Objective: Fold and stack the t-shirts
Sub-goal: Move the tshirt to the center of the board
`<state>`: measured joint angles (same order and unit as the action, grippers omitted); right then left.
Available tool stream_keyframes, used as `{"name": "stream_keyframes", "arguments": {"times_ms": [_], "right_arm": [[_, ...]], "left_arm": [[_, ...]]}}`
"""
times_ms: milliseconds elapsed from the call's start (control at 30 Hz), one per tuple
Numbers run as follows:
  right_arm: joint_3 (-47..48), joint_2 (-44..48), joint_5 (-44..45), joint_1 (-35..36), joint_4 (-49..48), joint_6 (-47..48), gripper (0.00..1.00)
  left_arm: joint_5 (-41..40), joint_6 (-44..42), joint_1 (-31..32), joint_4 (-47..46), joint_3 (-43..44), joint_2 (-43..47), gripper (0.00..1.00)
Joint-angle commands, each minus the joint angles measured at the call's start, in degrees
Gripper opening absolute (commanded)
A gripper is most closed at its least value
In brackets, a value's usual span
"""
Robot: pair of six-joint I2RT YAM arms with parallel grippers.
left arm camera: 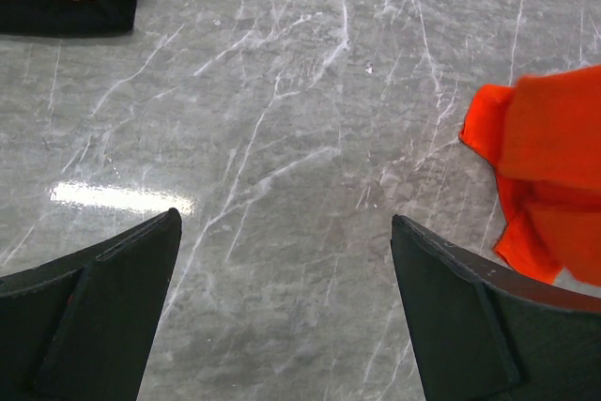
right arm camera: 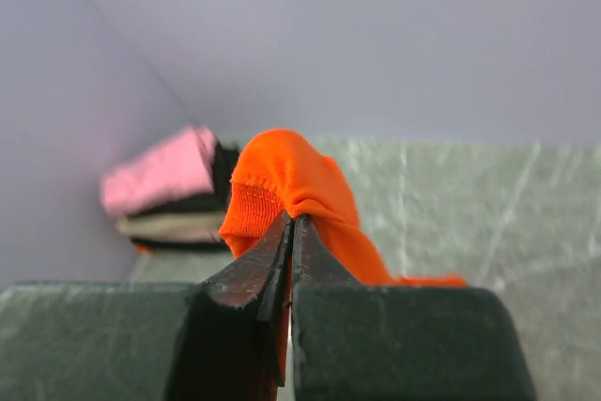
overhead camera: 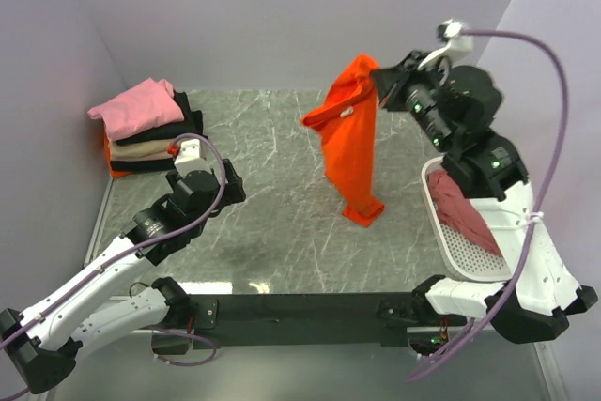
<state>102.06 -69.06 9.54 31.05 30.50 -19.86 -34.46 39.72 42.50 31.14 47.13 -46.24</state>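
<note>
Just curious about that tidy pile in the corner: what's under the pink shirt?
Below the pink shirt lie a black layer, a beige layer and a second black layer, with an orange edge at the bottom. How many shirts that makes is hidden.

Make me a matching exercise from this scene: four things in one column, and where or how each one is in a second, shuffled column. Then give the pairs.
Column one
1. orange t-shirt
2. pink t-shirt
3. dusty red t-shirt
4. left pincer

Column two
A. lying in the white basket
B. open, holding nothing, above the table
C. on top of the folded stack
D. hanging from the shut right pincer, lower end on the table

Pairs: 1-D, 2-C, 3-A, 4-B
</note>
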Motion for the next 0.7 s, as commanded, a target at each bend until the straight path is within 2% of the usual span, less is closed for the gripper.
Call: {"name": "stream_keyframes", "arguments": {"times_ms": [0, 100, 133, 233, 300, 400, 567, 667], "right_arm": [[-8.4, 2.2, -0.2, 0.4, -3.3, 0.0, 0.00], [-18.5, 3.6, 5.6, 0.4, -1.1, -2.0, 0.15], [-20.9, 3.8, 11.7, 0.3, 0.0, -2.8, 0.29], [-28.8, 3.8, 22.1, 0.0, 4.2, -4.9, 0.48], [-32.1, 3.6, 24.1, 0.0, 6.9, -6.0, 0.52], [-36.7, 4.5, 19.1, 0.0, 5.1, -6.6, 0.56], [-46.2, 5.1, -4.7, 0.6, -6.0, -7.7, 0.59], [-46.5, 0.2, -10.9, 2.9, -11.9, -8.4, 0.59]], "left_arm": [[-1.8, 0.1, -0.2, -0.6, -0.1, 0.6, 0.99], [-2.3, -0.2, -0.2, -1.1, -0.2, -0.4, 0.99], [-2.3, -0.3, -0.2, -1.2, 0.1, -1.7, 0.99], [-2.5, -0.8, -0.2, -0.7, 1.4, -6.1, 0.99], [-1.5, -1.1, -0.2, -1.3, 1.7, -9.5, 0.99], [2.3, -1.8, -0.2, -5.6, 0.8, -11.9, 0.99], [6.1, -1.1, -0.2, -10.0, 0.4, -14.4, 0.99], [6.0, -0.4, -0.2, -9.4, 0.9, -15.9, 0.99]]}}
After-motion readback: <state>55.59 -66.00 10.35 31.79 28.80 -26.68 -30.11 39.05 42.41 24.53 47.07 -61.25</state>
